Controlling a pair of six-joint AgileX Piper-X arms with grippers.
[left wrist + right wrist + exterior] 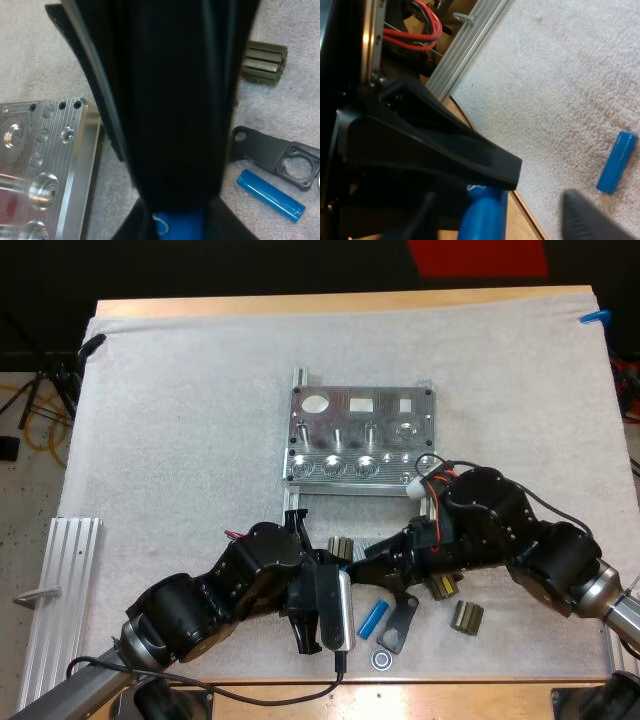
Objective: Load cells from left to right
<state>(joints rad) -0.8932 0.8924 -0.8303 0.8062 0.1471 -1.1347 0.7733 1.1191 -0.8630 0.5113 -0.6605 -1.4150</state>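
Observation:
The metal fixture lies mid-mat, its edge also near my left arm. My two grippers meet just in front of it. My left gripper is shut on a blue cell; the right arm's black bulk hides most of that cell. My right gripper is open, its fingers standing either side of the same blue cell. A second blue cell lies loose on the mat beside a dark bracket.
Ribbed dark parts lie under and beside the right arm, another sits between the grippers. A small ring rests near the front edge. An aluminium rail lies at the left front.

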